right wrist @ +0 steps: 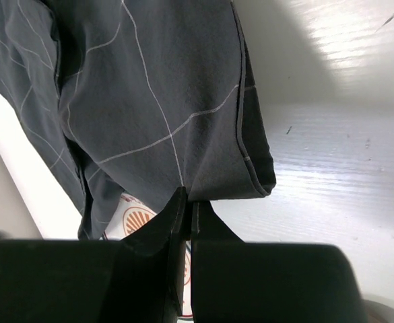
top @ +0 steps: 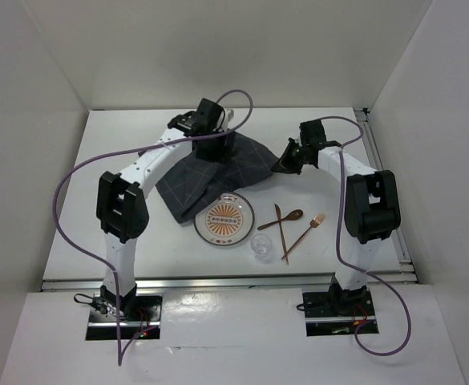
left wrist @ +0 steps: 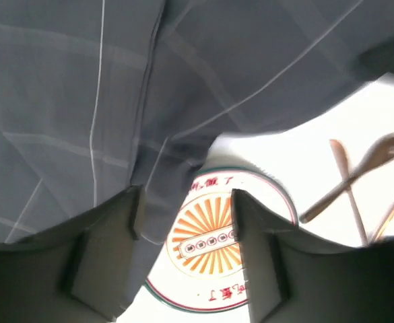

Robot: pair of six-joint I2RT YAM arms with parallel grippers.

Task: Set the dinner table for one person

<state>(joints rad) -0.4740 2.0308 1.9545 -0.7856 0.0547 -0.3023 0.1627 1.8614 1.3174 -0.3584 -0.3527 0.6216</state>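
Note:
The white dinner table (top: 98,168) carries a crumpled dark grey checked cloth mat (top: 202,172) at the back middle. The mat's near edge overlaps a white plate with an orange sunburst (top: 224,218). My left gripper (top: 215,146) hovers over the mat. In the left wrist view it (left wrist: 186,215) is open, with the mat (left wrist: 116,101) and the plate (left wrist: 210,242) below it. My right gripper (top: 287,164) is shut on the mat's right edge; in the right wrist view its jaws (right wrist: 190,202) pinch the hem of the mat (right wrist: 156,101), which is lifted off the table.
To the right of the plate lie a wooden knife (top: 278,216), a wooden spoon (top: 289,217) crossing it, and a copper fork (top: 305,233). A small clear glass (top: 261,245) stands in front of the plate. White walls enclose the table on three sides.

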